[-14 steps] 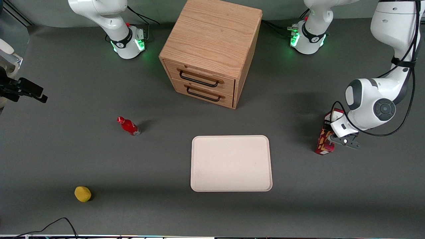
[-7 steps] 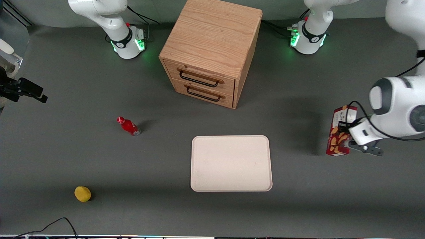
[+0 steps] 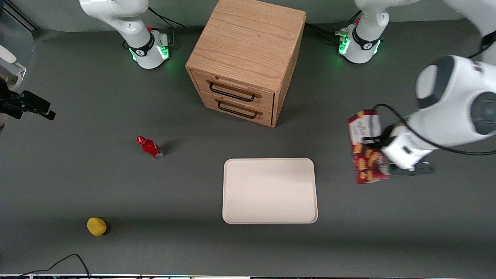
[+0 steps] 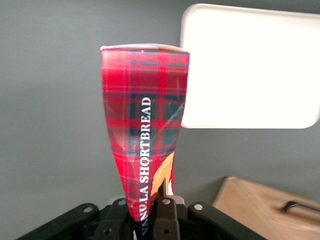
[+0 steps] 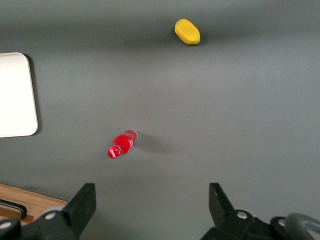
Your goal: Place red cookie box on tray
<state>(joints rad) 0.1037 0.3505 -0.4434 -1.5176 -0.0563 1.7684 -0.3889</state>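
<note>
Change since earlier frames: red cookie box (image 3: 366,146) lifted off the table and carried from the working arm's end toward the tray (image 3: 270,190); now higher and closer to the tray's edge than half a second ago.
Gripper (image 3: 381,155): pinched on the red cookie box, fingers pressed against its broad faces near one end; held above the table, beside the tray, toward the working arm's end.
Grip detail, left wrist view: black fingers (image 4: 165,212) clamped at the base of the red cookie box (image 4: 145,135); tartan side with white "SHORTBREAD" lettering running away from the camera.
Red cookie box: upright, slightly tilted, clear of the table surface, not over the tray; cookie pictures visible on its broad face.
Tray: cream-white, flat on the table, nearer to the front camera than the wooden drawer cabinet (image 3: 245,58); bare surface.
Red bottle (image 3: 150,147): lying on the table toward the parked arm's end.
Yellow object (image 3: 96,226): near the table's front edge, well apart from the tray.
</note>
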